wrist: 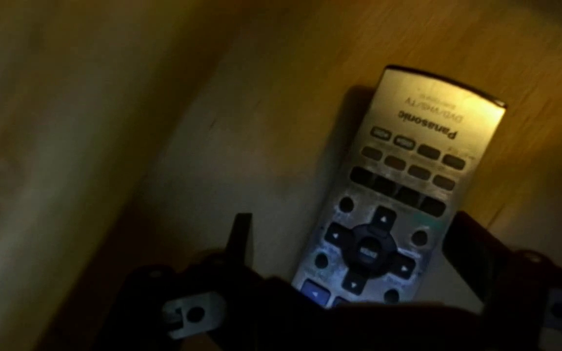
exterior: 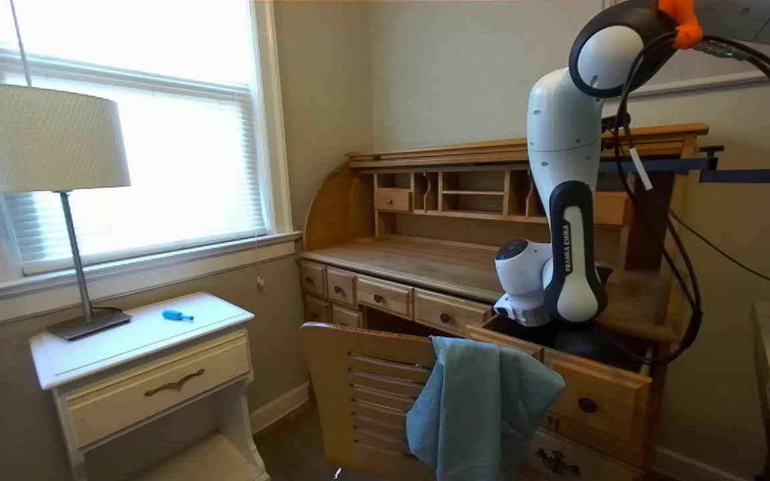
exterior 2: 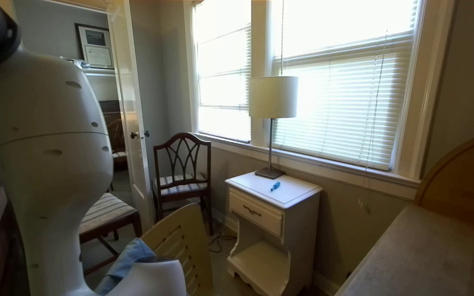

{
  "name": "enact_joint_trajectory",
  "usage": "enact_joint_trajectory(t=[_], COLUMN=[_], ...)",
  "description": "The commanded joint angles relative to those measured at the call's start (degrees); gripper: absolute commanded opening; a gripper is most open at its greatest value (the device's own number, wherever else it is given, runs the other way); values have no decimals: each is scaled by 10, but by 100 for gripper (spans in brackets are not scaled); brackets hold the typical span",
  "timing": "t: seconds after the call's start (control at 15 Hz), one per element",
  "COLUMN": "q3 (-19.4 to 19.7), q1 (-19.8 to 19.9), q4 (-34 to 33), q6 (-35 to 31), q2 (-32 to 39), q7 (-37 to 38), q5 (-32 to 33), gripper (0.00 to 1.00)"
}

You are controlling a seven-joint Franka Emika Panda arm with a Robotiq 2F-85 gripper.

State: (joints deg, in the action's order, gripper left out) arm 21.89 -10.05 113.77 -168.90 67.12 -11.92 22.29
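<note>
Wrist view: jaws spread wide, nothing gripped, over the remote (wrist: 393, 192); one fingertip (wrist: 473, 253) looks tight to its edge, so closing could skew it!

In the wrist view, a remote (wrist: 398, 190) is lying between the jaws of the gripper (wrist: 351, 218). The arm (exterior: 569, 200) is hanging down into a drawer (exterior: 619, 404) of the desk (exterior: 412, 254). Before the desk a chair (exterior: 331, 394) is standing, a cloth (exterior: 482, 407) hanging over it. Left of the desk, a lamp (exterior: 44, 140) is standing on a nightstand (exterior: 208, 321).

A home — rolltop desk (exterior: 418, 257), nightstand (exterior: 201, 317) (with lamp (exterior: 47, 140)).
</note>
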Motion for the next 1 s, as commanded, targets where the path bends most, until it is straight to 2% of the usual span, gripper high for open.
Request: enact_joint_trajectory(t=[0.0, 0.07, 0.13, 0.2, 0.4, 0.53, 0.93], q3=[-5, -5, -4, -3, -3, 0, -5], q1=[10, 10, 8, 6, 4, 1, 4], q4=[-30, -33, -34, -34, -33, -33, -17], q6=[14, 14, 13, 11, 8, 5, 1], q2=[26, 28, 30, 30, 29, 28, 11], q7=[-2, -2, 2, 3, 6, 10, 34], q5=[8, 7, 6, 7, 6, 5, -10], gripper=[100, 100, 93, 74, 51, 40, 37])
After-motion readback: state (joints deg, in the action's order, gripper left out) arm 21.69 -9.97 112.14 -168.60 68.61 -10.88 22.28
